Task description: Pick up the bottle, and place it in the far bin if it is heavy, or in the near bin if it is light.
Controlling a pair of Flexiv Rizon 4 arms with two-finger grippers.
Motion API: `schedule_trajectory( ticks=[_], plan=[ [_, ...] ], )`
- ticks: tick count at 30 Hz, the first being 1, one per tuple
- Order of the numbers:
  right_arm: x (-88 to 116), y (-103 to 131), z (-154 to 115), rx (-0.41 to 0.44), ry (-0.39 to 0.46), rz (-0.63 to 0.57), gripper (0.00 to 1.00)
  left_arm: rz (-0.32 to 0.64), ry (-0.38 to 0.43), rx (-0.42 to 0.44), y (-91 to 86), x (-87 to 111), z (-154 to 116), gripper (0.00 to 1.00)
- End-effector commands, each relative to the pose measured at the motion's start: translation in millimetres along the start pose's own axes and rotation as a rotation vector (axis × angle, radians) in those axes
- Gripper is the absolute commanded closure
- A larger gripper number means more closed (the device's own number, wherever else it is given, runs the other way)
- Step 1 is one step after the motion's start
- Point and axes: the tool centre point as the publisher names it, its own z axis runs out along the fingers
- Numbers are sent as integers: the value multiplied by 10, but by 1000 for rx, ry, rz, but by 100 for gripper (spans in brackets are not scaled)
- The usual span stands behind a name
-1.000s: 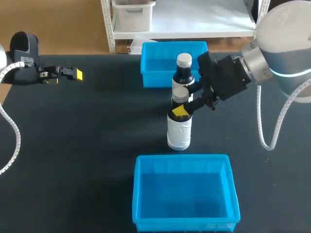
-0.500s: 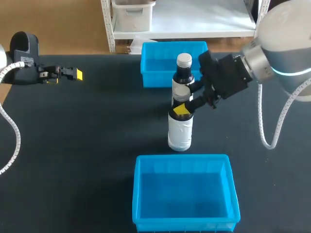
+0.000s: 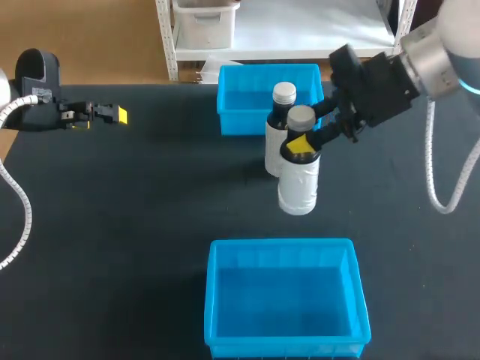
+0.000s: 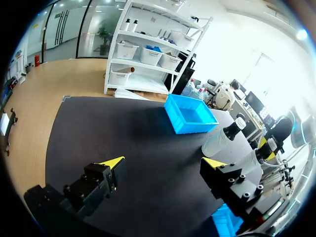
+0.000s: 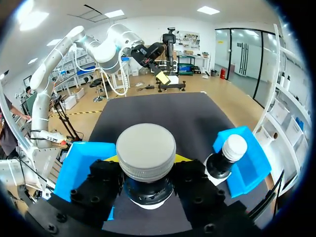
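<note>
CHANGE: right gripper (image 3: 303,144) has lifted bottle (image 3: 298,186) off table (image 3: 112,225), toward 2 o'clock | JAWS: clamped on its neck | POSITION: 12 o'clock of near bin (image 3: 213,300), 5 o'clock of far bin (image 3: 227,105) | LEFT: left gripper (image 4: 164,162) wide open, empty | STATUS: weight verdict pending.

1. Left arm enters at upper left of frame; left end effector (image 3: 118,115) points toward centre, fingers spread wide.
2. Right arm enters at upper right; right end effector (image 3: 302,142) clamps the bottle (image 3: 298,187) by its neck.

White bottle (image 3: 298,186) with grey cap, upright between blue far bin (image 3: 241,125) and near bin (image 3: 285,346), second bottle (image 3: 273,142) just behind
</note>
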Motion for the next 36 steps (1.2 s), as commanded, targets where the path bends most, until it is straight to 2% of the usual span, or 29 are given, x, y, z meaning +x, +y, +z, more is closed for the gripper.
schedule_trajectory(
  ticks=[1,10,19,36],
  plan=[
    [-46,108,-300,50,3,-3,100,0,0,0,0,0,0,0],
    [55,-42,-666,134,-3,13,100,0,0,0,0,0,0,0],
    [186,-205,-1009,178,-23,31,100,0,0,0,0,0,0,0],
    [415,-481,-1351,209,-16,73,100,0,0,0,0,0,0,0]
  ],
)
